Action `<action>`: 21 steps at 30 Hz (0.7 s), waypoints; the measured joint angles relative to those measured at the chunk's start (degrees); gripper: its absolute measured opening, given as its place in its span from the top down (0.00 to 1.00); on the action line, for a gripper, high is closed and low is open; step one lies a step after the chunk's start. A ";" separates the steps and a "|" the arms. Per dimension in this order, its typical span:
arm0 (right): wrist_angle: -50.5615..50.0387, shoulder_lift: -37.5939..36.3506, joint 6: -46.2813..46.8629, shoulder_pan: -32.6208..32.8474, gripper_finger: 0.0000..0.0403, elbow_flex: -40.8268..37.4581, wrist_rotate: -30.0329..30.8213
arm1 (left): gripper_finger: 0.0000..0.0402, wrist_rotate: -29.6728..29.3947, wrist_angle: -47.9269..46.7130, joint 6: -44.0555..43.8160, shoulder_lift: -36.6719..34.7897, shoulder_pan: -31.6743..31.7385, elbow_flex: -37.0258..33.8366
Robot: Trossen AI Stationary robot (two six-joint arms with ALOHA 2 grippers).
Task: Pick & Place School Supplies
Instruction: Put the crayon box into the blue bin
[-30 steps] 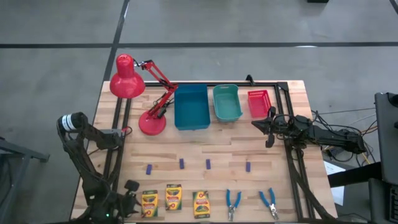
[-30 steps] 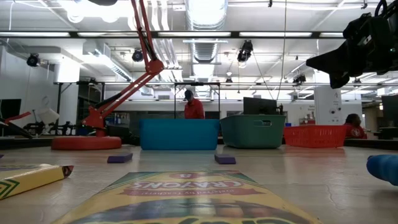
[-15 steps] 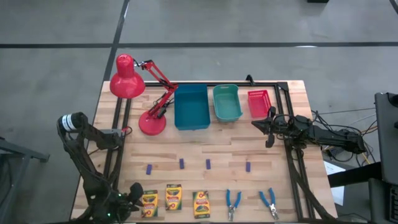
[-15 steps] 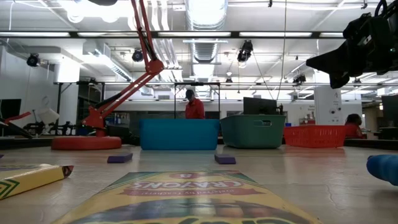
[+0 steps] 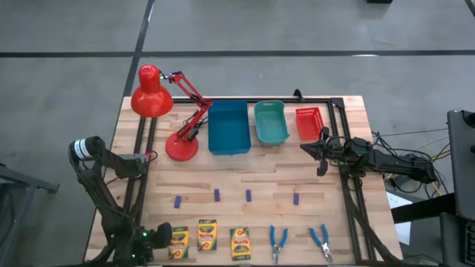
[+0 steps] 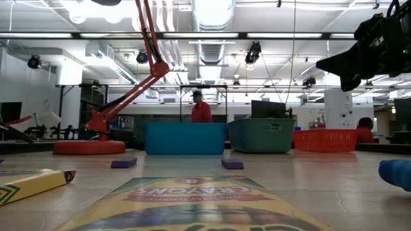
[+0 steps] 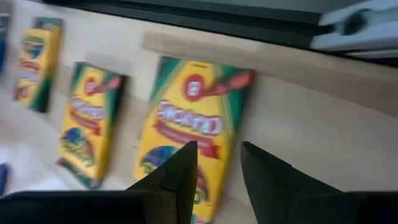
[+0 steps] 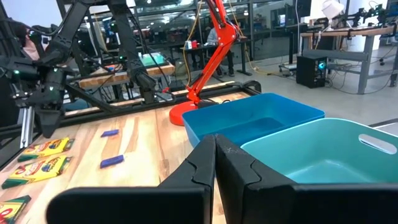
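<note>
Three yellow-and-green crayon boxes (image 5: 207, 235) lie flat in a row near the table's near edge. Beyond them lie several purple blocks (image 5: 217, 194), and to their right two blue-handled tools (image 5: 278, 243). My left gripper (image 5: 159, 239) is open, just left of the leftmost crayon box (image 5: 178, 242). In the left wrist view its fingers (image 7: 214, 177) stand over one end of that box (image 7: 193, 127), with a narrow gap between them. My right gripper (image 5: 308, 148) is shut and waits in the air near the red bin (image 5: 309, 123).
Blue bin (image 5: 228, 127), teal bin (image 5: 270, 123) and the red bin stand in a row at the far edge. A red desk lamp (image 5: 159, 96) with its round base (image 5: 182, 147) stands at the far left. Black frame rails run along the table's sides. People show in the room behind.
My left gripper has turned nearly in place and sunk a little, beside the leftmost crayon box. No object has shifted.
</note>
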 joint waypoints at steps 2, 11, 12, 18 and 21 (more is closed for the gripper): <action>0.01 0.00 0.00 -0.01 0.98 0.00 -0.01 | 0.68 -0.07 -1.11 1.12 0.01 -0.36 0.00; 0.01 0.00 -0.02 0.00 0.98 0.00 0.00 | 0.68 -4.00 -2.76 5.21 0.38 -0.47 -0.04; 0.01 0.00 0.00 -0.01 0.98 0.00 0.00 | 0.68 -3.96 -2.79 5.24 0.66 -0.47 -0.04; 0.01 0.00 0.00 0.00 0.98 0.00 -0.01 | 0.68 -1.38 -2.79 4.78 2.42 -0.45 -0.03; 0.01 0.00 0.00 0.00 0.98 0.00 0.01 | 0.68 -1.41 -2.80 4.80 2.48 -0.42 0.07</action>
